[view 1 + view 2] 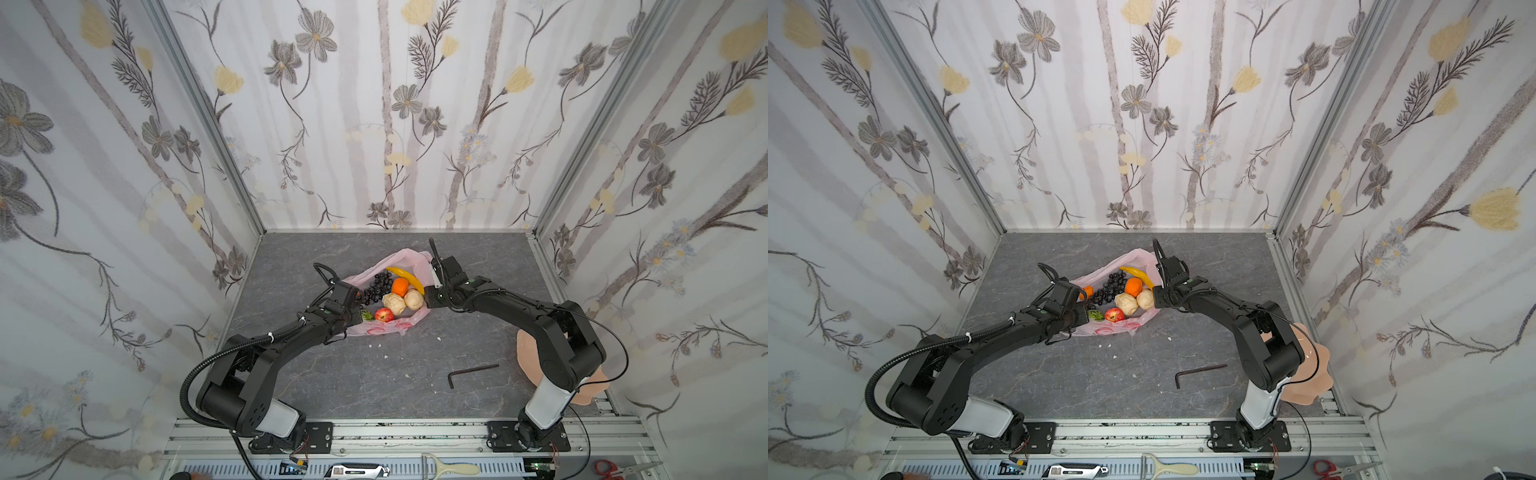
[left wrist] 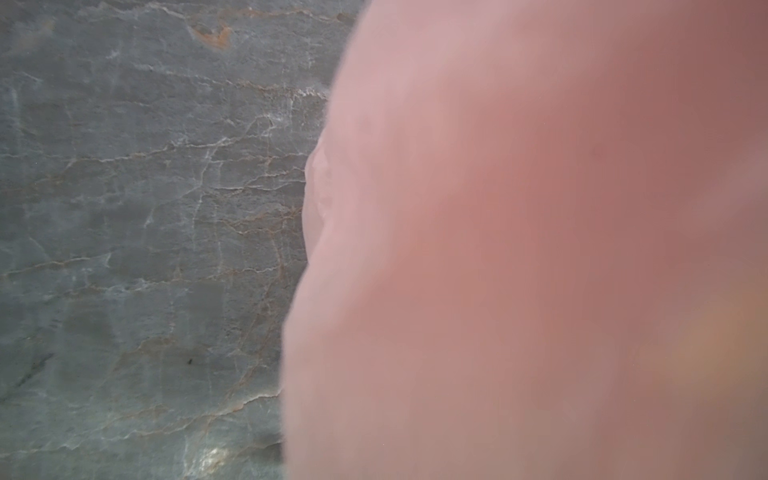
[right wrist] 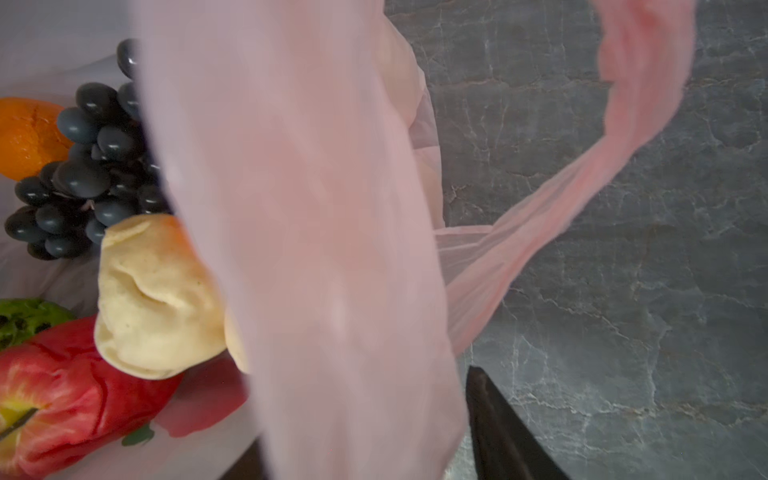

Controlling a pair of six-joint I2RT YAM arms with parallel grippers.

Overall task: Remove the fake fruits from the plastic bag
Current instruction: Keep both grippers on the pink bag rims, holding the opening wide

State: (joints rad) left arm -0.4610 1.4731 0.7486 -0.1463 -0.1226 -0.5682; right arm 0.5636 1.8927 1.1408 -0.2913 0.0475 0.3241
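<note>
The plastic bag lies open-mouthed on the grey table in both top views. Inside show the fake fruits: a banana, an orange, dark grapes, two beige pears, a red apple and a green fruit. My left gripper is shut at the bag's left edge. In the left wrist view pink film hides its fingers. My right gripper is at the bag's right edge, its dark fingers apart with bag film between them. A loop handle is raised by my right gripper.
A black hex key lies on the table in front of the bag. A peach-pink dish sits partly under my right arm. White crumbs dot the table. Papered walls close in three sides. A peeler and scissors lie beyond the front rail.
</note>
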